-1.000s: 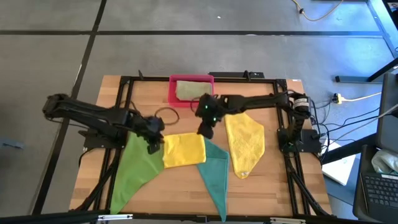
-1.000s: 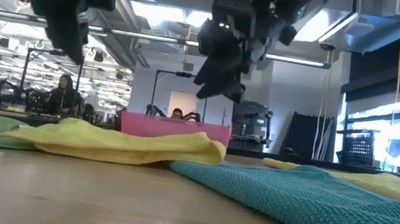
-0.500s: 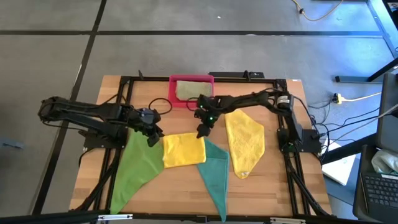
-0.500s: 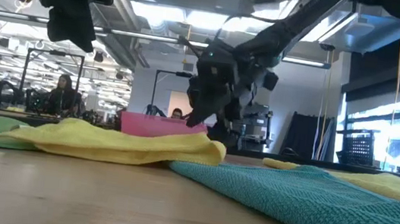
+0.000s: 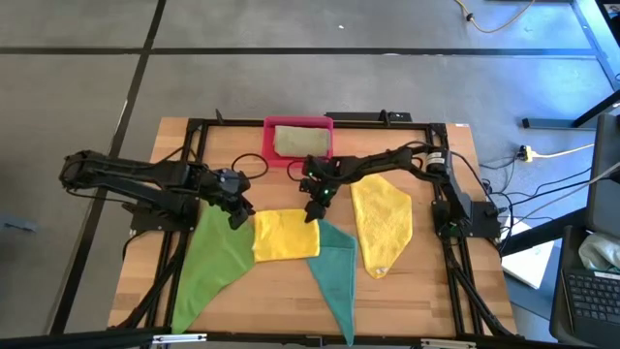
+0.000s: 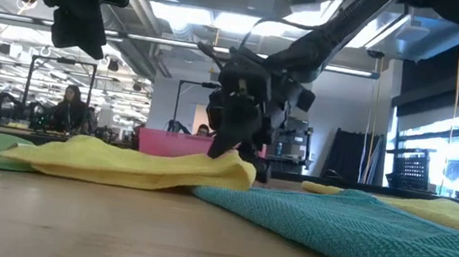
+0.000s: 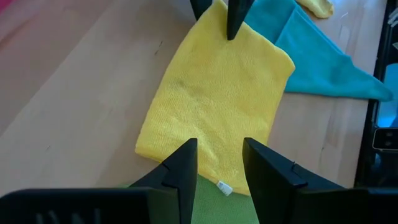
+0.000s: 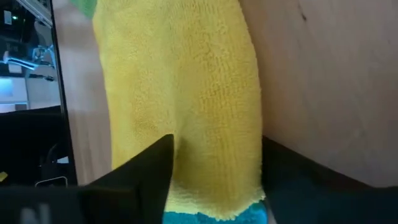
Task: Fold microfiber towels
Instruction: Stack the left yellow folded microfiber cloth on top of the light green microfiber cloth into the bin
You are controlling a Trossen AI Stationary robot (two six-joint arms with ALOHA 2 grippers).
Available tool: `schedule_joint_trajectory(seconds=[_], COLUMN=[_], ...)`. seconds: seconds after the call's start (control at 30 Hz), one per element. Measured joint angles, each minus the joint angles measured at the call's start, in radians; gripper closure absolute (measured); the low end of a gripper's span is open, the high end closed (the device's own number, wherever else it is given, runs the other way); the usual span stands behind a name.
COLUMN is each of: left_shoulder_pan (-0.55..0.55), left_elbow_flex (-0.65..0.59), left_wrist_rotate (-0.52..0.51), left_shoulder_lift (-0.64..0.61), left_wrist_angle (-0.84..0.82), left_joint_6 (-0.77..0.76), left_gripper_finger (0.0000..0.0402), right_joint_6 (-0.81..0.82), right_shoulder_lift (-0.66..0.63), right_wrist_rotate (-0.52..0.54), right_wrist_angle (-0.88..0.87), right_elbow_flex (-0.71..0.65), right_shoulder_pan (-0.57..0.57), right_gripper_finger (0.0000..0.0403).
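A folded yellow towel [image 5: 286, 236] lies flat at the table's middle, between a bright green towel [image 5: 218, 262] on its left and a teal towel [image 5: 334, 271] on its right. Another yellow towel [image 5: 383, 223] lies farther right. My right gripper [image 5: 315, 206] is open, low at the folded towel's far right corner [image 6: 246, 170], one finger on each side of it. My left gripper [image 5: 235, 217] hangs open above the towel's left edge, touching nothing. An olive towel [image 5: 298, 142] lies in the pink tray [image 5: 268, 145]. My right gripper's fingers [image 8: 149, 174] stand on either side of the folded yellow towel's far right corner [image 8: 211, 130], slanting down from the table's far right. Whether the fingertips touch the cloth I cannot tell. The towel lies flat on the table.
A black frame [image 5: 184, 184] runs around the wooden tabletop. A dark cable loop [image 5: 254, 165] sticks out from my left arm near the tray. Bare wood shows along the near edge [image 5: 271, 315]. In the low view a person [image 6: 69, 109] sits in the room beyond.
My right gripper has come down from well above the table to the folded yellow towel's far right corner, rolling a little as it sank. My left gripper has risen slightly off the towel's left edge and then kept still.
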Motion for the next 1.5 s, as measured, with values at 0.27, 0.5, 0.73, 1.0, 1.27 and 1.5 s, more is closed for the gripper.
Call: schedule_joint_trajectory(seconds=[0.27,0.5,0.73,1.0,1.27,1.5], left_shoulder_pan=[0.000,0.000,0.000,0.000,0.000,0.000], left_elbow_flex=[0.000,0.000,0.000,0.000,0.000,0.000], left_wrist_rotate=[-0.025,-0.026,-0.046,-0.074,-0.074,-0.074], left_shoulder_lift=[0.000,0.000,0.001,0.001,0.001,0.001], left_wrist_angle=[0.001,-0.001,-0.008,-0.025,-0.025,-0.026], left_joint_6=[0.000,0.040,0.076,0.079,0.079,0.045], left_gripper_finger=[0.0282,0.0282,0.0282,0.0282,0.0282,0.0282], right_joint_6=[-0.029,-0.002,-0.165,-0.319,-0.376,-0.478], right_shoulder_lift=[0.004,-0.003,-0.007,-0.008,0.034,0.139], right_wrist_rotate=[0.040,-0.039,0.065,0.300,0.316,0.298], right_wrist_angle=[0.005,-0.013,-0.295,-0.459,-0.461,-0.585], right_elbow_flex=[-0.001,0.084,0.414,0.689,0.702,0.700], right_shoulder_pan=[0.004,-0.004,-0.010,-0.103,-0.315,-0.453], right_gripper_finger=[0.0331,0.0394,0.0397,0.0397,0.0393,0.0392])
